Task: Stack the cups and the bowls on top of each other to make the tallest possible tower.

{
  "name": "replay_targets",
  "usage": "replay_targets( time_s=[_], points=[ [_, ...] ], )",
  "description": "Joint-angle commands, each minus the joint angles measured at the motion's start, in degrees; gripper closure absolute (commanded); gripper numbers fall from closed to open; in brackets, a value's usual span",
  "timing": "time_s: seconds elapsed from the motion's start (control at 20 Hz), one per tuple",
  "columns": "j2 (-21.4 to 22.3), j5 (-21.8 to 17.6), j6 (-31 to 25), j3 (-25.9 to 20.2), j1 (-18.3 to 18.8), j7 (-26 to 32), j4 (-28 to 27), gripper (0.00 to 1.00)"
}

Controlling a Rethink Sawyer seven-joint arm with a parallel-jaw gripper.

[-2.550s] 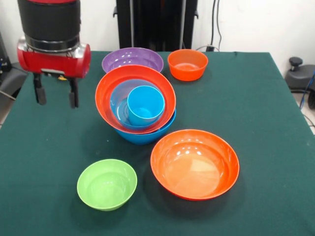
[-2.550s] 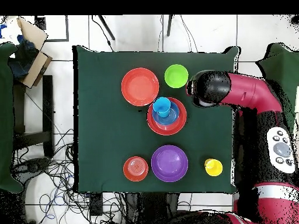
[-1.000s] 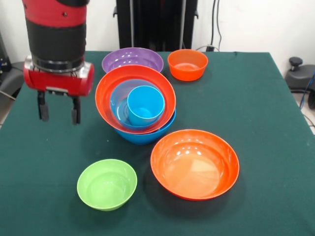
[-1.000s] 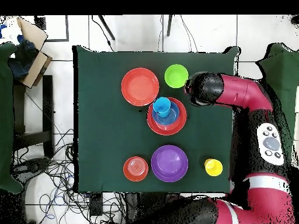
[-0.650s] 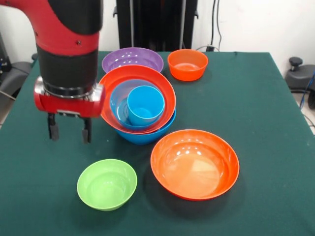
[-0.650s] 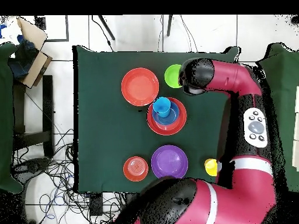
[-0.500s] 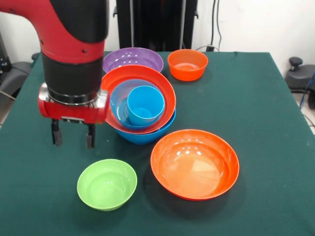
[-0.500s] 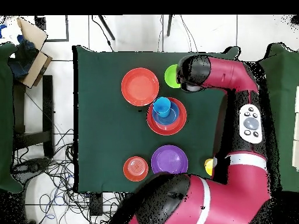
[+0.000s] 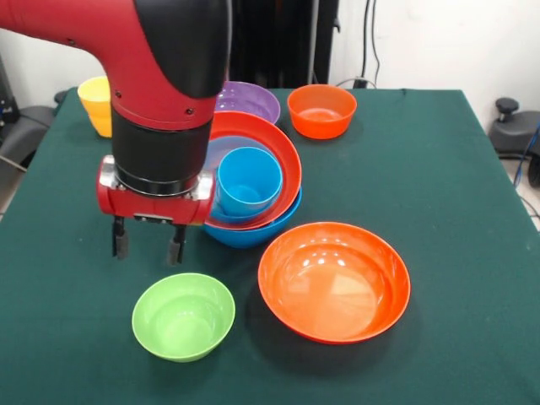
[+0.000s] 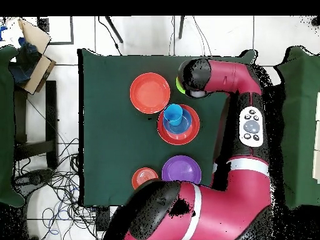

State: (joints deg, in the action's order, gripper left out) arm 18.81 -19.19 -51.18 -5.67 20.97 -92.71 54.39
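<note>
Two black fingers (image 9: 175, 245) of the gripper (image 9: 145, 244) hang spread apart, holding nothing, just above the far rim of the lime green bowl (image 9: 183, 316), which sits near the table's (image 9: 456, 169) front edge toward the left. Just behind the gripper stands the tower (image 9: 250, 187): a large blue bowl at the bottom, an orange bowl in it, a medium blue bowl inside that, and the blue cup (image 9: 249, 180) on top, all tilted slightly toward the front. Beside the tower, near the front edge, lies a large orange bowl (image 9: 334, 281). Close to the far edge sit the purple bowl (image 9: 251, 99), partly hidden by the arm, and the small orange bowl (image 9: 321, 110). At the far left corner stands the yellow cup (image 9: 97, 105).
</note>
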Motion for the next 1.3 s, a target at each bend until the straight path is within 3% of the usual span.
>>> replay_targets(
  time_s=[0.05, 0.25, 0.4, 0.55, 0.8, 1.0, 1.2, 1.3],
  points=[
    [-0.71, 1.02, 1.3, 0.05, -1.25, -9.73, -0.36, 0.0],
    [-0.98, 2.52, 1.45, 0.08, -0.41, -8.9, -0.58, 0.0],
    [-0.6, 5.96, -0.52, -1.3, 1.23, -8.56, 0.67, 0.0],
    [1.36, 8.66, -6.46, -2.16, 2.89, -4.74, 0.55, 0.0],
    [3.9, 9.75, -13.6, -0.11, 2.27, -2.16, -2.12, 0.0],
    [3.62, 9.2, -16.71, 1.52, 0.6, -3.41, -5.77, 0.0],
    [2.41, 8.38, -26.42, 2.19, -0.66, -3.02, -14.44, 0.0],
    [-0.82, 7.44, -28.24, 1.73, -1.0, -2.21, -20.16, 0.0]
  ],
)
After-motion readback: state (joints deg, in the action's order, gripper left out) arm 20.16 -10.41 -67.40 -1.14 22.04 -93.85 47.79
